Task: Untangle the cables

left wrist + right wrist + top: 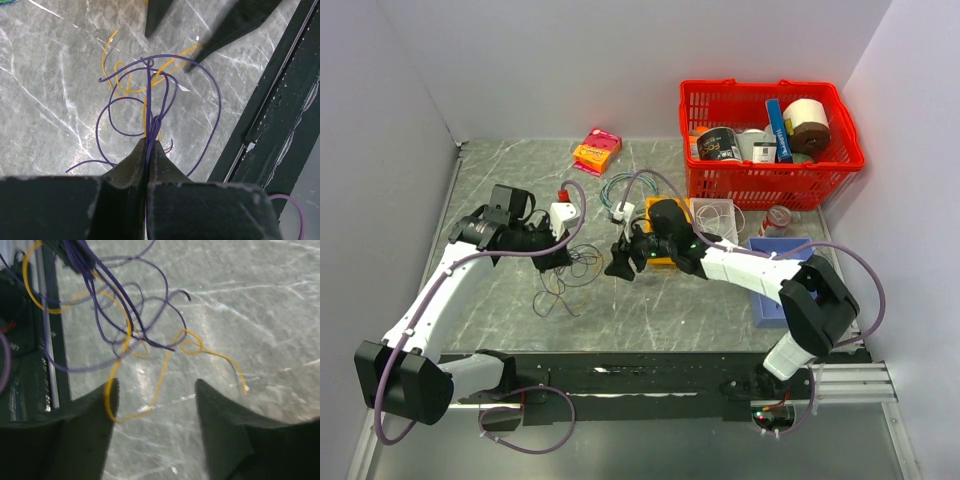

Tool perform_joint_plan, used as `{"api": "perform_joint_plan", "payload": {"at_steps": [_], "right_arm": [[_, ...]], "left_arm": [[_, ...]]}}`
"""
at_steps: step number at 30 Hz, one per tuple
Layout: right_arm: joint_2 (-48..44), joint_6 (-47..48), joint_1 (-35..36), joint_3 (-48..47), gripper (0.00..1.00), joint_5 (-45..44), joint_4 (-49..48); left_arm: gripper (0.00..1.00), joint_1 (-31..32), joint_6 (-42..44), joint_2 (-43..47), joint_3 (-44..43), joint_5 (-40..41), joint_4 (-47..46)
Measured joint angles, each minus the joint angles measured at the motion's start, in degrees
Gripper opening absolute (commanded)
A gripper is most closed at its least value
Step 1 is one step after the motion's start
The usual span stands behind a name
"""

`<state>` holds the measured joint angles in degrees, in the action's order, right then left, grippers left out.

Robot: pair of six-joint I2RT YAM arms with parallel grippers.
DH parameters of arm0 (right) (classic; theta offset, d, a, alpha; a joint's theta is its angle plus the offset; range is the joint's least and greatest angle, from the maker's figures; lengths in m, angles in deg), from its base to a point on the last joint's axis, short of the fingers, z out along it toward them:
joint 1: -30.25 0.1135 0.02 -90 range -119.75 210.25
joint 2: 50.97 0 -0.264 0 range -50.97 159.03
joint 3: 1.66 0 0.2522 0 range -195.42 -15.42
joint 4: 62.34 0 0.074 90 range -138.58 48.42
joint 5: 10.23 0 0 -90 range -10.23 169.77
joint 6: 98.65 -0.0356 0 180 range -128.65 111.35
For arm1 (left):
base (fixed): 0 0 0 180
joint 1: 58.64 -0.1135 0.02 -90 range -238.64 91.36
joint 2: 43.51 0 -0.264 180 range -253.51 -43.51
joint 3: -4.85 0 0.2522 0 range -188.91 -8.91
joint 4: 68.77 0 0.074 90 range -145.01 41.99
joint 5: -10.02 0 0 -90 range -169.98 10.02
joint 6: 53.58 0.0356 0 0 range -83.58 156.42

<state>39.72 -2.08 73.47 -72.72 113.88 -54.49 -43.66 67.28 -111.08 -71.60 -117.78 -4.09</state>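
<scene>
Top external: cables (566, 274) over grey marbled table (655, 320) between pale walls (620, 60).

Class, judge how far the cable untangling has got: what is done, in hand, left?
Done: a white cable and a blue-green coil already lie apart. In hand: the left gripper is shut on thin dark purple wire strands; the open right gripper faces a thin yellow-orange wire strand. Left: the purple and yellow loops cross each other, so pulling them apart remains.
</scene>
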Motion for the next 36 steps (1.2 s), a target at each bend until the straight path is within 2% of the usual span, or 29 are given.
{"api": "perform_joint_plan", "payload": {"at_steps": [2, 10, 17, 20, 26, 30, 36], "right_arm": [[0.59, -0.72, 0.09, -0.04, 0.0, -0.04, -1.62], [-1.55, -1.92, -0.5, -0.11, 0.0, -5.29, 0.74], [-18.23, -0.52, -3.85, -1.97, 0.0, -11.41, 9.49], [-23.39, 0.42, -3.85, -7.52, 0.0, -14.05, 13.99], [-28.06, 0.98, -5.66, -21.97, 0.0, -19.26, 21.57], [-30.49, 0.81, -9.55, -30.77, 0.0, -22.01, 24.06], [-30.56, 0.96, -11.15, -41.13, 0.0, -24.02, 25.09]], "left_arm": [[0.02, 0.0, 0.0, 0.0, 0.0, 0.13, -0.02], [0.06, -0.98, -0.55, -0.07, 2.71, 6.45, -3.41], [0.11, -9.99, -0.68, -3.13, 4.74, 8.79, -6.64], [0.11, -10.6, -0.5, -4.74, 6.34, 9.79, -8.28], [0.11, -12.26, -0.44, -7.67, 10.14, 13.4, -11.3], [0.1, -13.42, -0.39, -9.68, 11.61, 16.72, -13.38], [0.11, -13.86, -0.2, -11.89, 13.03, 19.93, -15.3]]}}
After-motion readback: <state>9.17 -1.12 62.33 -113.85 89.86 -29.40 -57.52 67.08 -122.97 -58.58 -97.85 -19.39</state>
